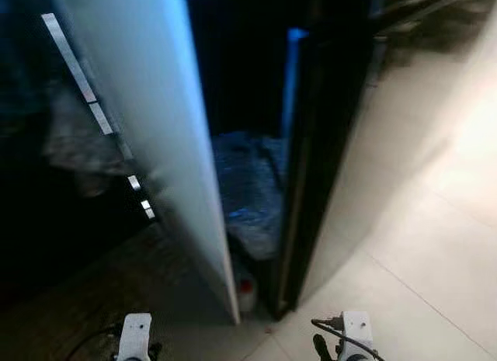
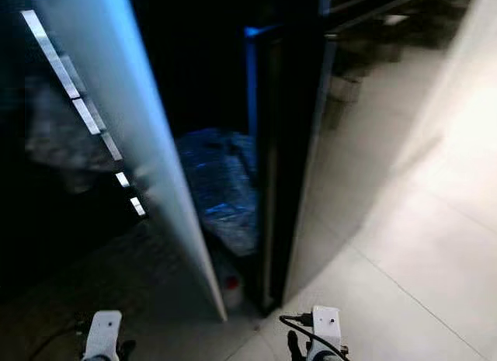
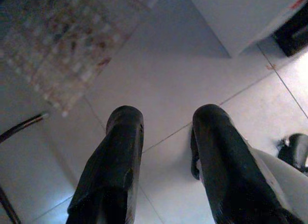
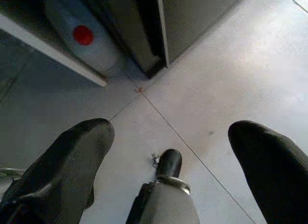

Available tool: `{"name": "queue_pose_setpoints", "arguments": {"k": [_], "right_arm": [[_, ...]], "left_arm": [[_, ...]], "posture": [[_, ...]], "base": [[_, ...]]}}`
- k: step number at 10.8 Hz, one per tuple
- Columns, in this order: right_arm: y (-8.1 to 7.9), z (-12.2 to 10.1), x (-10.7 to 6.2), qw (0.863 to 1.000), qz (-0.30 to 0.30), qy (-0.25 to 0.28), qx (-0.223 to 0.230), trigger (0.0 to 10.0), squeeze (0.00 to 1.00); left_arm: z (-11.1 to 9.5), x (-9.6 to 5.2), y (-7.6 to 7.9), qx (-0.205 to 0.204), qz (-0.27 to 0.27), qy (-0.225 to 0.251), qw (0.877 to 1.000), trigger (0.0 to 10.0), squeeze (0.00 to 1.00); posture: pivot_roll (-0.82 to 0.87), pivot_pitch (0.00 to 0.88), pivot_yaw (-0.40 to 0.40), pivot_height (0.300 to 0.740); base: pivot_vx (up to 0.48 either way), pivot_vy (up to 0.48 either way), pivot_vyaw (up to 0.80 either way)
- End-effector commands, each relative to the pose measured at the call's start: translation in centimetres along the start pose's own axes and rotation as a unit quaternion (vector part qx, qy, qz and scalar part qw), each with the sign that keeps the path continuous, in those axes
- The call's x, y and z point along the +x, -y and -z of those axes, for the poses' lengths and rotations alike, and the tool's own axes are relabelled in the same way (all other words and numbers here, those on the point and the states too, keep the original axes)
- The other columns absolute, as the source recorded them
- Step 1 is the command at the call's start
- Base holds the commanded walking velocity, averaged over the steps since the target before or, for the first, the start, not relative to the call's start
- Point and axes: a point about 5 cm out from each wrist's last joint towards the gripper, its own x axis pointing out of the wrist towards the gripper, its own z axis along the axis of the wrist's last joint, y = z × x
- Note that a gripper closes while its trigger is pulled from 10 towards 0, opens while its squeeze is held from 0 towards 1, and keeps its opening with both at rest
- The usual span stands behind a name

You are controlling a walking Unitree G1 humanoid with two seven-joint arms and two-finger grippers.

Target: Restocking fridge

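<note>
The fridge door (image 1: 163, 120) stands ajar, a bag (image 1: 248, 194) and a red-capped bottle (image 4: 86, 38) in the gap. Left gripper (image 3: 166, 132) hangs over the tiled floor (image 3: 183, 79), fingers apart and empty. Right gripper (image 4: 171, 137) spreads wide, nothing held.

Fridge (image 1: 326, 144) interior too dark to read, blurred blue bag (image 1: 248, 190), bottle (image 4: 86, 38) half hidden behind door (image 1: 155, 128)

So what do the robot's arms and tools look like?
Each arm ends in a pale silver-white wrist block; the right one has a thin black cable looping off it. The left tool has two long, glossy black fingers with rounded tips, like fat thumbs. The right tool has the same black rounded fingers.
</note>
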Motion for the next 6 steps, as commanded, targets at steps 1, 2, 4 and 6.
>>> {"name": "queue_pose_setpoints", "arguments": {"k": [1, 2, 4, 6], "right_arm": [[-0.11, 0.02, 0.03, 1.000, 0.002, -0.002, 0.006, 10.0, 0.00], [-0.09, 0.05, 0.02, 1.000, 0.003, -0.002, 0.007, 10.0, 0.00], [-0.07, 0.15, 0.00, 1.000, 0.003, -0.004, 0.007, 10.0, 0.00], [-0.03, 0.20, -0.02, 1.000, 0.002, -0.005, 0.004, 10.0, 0.00]], "left_arm": [[0.22, -0.03, -0.29, -0.003, -0.003, -0.008, 1.000, 10.0, 0.00], [0.29, -0.03, -0.17, -0.004, -0.003, -0.009, 1.000, 10.0, 0.00], [0.63, -0.10, 0.05, -0.007, -0.002, -0.013, 1.000, 10.0, 0.00], [1.01, -0.18, 0.10, -0.006, -0.002, -0.017, 1.000, 10.0, 0.00]], "posture": [[-0.04, 0.000, 0.052, 0.740], [-0.04, 0.000, 0.052, 0.740], [-0.04, 0.000, 0.051, 0.740], [-0.03, 0.000, 0.045, 0.740]], "base": [[0.000, 0.000, 0.80], [0.000, 0.000, 0.80], [0.000, 0.000, 0.80], [0.000, 0.000, 0.80]]}}
